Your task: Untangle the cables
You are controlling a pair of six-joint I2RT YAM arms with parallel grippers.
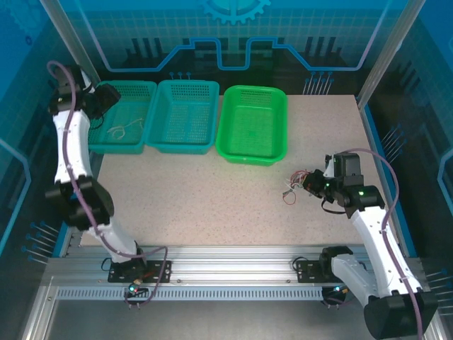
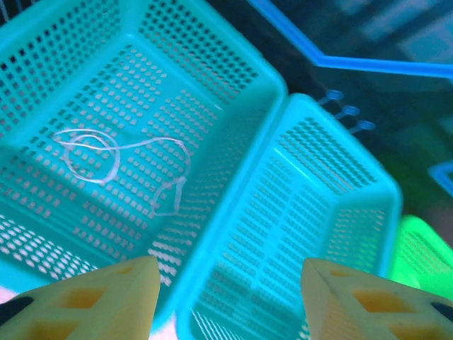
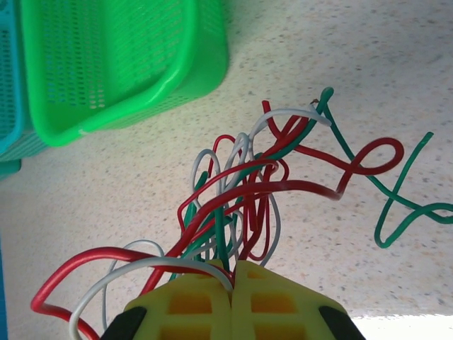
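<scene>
A tangle of red, white and green cables [image 3: 248, 184] hangs from my right gripper [image 3: 232, 273], whose yellow fingers are shut on several strands. In the top view that bundle [image 1: 294, 185] sits just left of the right gripper [image 1: 311, 184], low over the table. One white cable [image 2: 120, 159] lies loose on the floor of the leftmost teal basket [image 1: 124, 117]. My left gripper [image 2: 226, 283] is open and empty, hovering tilted towards the rims where the two teal baskets meet; in the top view it [image 1: 106, 95] is over the leftmost basket's far corner.
A second teal basket [image 1: 185, 113] and a green basket [image 1: 253, 124] stand in a row at the back of the speckled table [image 1: 212, 198]. The green basket's corner [image 3: 113, 64] is close to the held bundle. Frame posts border both sides.
</scene>
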